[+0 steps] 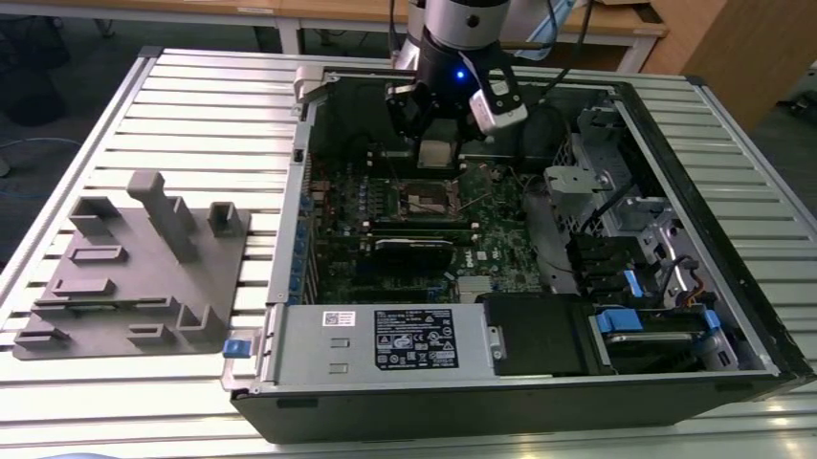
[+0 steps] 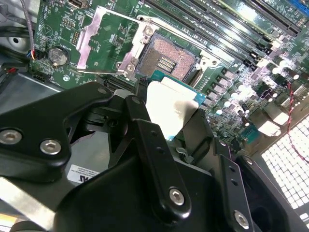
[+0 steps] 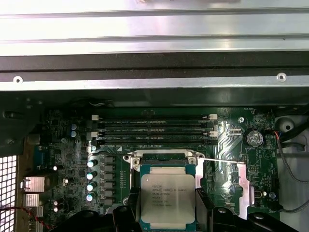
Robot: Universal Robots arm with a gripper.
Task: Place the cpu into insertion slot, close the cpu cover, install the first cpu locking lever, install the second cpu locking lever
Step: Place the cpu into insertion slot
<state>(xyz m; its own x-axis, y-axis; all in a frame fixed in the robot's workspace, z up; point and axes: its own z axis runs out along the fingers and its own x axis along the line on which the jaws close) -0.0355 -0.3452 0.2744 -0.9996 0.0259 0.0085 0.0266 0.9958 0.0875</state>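
– On the exterior view's left, a grey moulded fixture [image 1: 141, 273] sits on the slatted table [image 1: 191, 105]. Moving across, what have you got?

– The open computer case [image 1: 511, 406], with the green motherboard [image 1: 383, 263] facing up. Right over the board hangs the arm's gripper [image 1: 435, 143] with the cpu [image 1: 435, 155] in it, silvery top showing.

– How's the grip?

– The fingers [image 3: 126, 217] are pinching the chip by two opposite edges, plain in both wrist views. It's up off the board, not seated.

– And the insertion slot?

– The insertion slot [image 2: 169, 60] is bare, its pin field exposed inside a shiny rim. In the second wrist view the chip hovers just beside it. In the exterior view it hangs near the slot, on the side toward the case's far wall.

– The cpu cover?

– The cpu cover [image 2: 88, 41] is swung open, off the slot, and green board shows through its window. In the first wrist view a thin silver rod [image 3: 219, 160] runs out from the socket's rim, near the memory slots [image 3: 154, 130].

– Further right?

– On the exterior view's right are the drive bays [image 1: 638, 258] and blue tabs [image 1: 615, 320], well apart from the gripper.
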